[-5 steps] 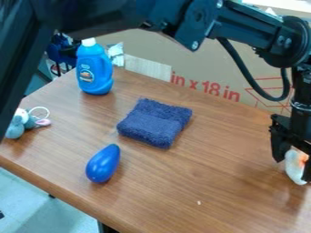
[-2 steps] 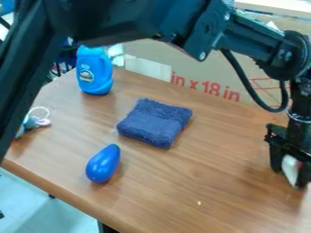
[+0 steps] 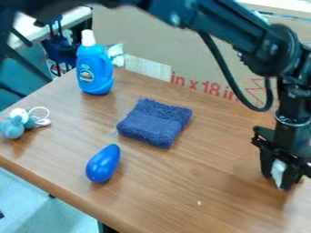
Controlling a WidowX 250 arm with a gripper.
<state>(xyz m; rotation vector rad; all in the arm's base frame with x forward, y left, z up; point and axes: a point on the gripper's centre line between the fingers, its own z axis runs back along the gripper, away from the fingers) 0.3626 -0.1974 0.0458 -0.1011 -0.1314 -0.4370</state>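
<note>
End effector (image 3: 278,180) was clamped on white thing (image 3: 278,169), right side of frame, thing's long axis pretty much upright between fingers. Cloth (image 3: 155,123) sat up-left of it, mid-frame, flat on tabletop (image 3: 194,182).

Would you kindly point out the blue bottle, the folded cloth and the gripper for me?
Blue bottle (image 3: 95,73): camera view, on its body.
Folded cloth (image 3: 155,123): camera view, on its top.
Gripper (image 3: 280,176): camera view, between its fingertips.
</note>
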